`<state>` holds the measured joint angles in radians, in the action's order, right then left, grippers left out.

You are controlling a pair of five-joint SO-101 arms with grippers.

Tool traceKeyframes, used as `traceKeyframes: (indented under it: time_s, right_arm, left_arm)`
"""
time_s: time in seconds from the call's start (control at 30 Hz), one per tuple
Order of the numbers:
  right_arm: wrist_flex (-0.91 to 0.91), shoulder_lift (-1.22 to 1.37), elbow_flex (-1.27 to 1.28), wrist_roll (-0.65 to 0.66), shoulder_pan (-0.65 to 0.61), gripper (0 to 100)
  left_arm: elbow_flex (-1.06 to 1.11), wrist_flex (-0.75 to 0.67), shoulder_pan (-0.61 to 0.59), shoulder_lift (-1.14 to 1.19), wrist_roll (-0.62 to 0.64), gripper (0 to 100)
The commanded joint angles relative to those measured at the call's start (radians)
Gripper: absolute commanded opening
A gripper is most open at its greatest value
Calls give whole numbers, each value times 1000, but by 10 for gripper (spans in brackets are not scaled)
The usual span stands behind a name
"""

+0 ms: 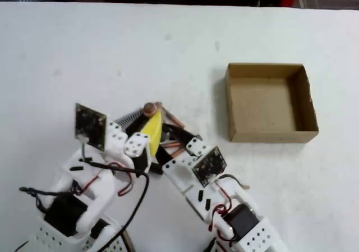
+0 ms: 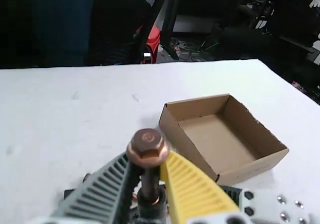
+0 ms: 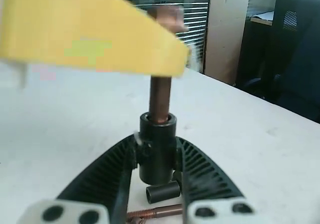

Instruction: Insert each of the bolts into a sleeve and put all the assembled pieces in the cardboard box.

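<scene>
The left gripper (image 2: 147, 163) has its grey and yellow fingers clamped on an upright bolt (image 2: 146, 145). The bolt's tip sits in the mouth of a black sleeve (image 3: 157, 159), which the right gripper (image 3: 157, 148) pinches. The cardboard box (image 1: 275, 135) stands apart on the right arm's side, with bare table (image 1: 112, 44) between. A spare sleeve (image 3: 164, 191) lies below the grippers.

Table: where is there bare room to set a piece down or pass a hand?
Bare: the table from its far edge to the box, and the box floor. Crowded: around the left gripper and right gripper, where loose bolts lie.
</scene>
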<state>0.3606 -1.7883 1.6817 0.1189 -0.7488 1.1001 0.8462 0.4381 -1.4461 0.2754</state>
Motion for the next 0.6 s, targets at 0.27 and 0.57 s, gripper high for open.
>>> traceKeyframes:
  time_s: [0.27, 0.57]
  right_arm:
    - [1, -10, 9, -5, 12, 17]
    - [1, -10, 9, -5, 12, 17]
  left_arm:
    - [78, -6, 10, -15, -14, 23]
    - [78, -11, 7, -15, -15, 24]
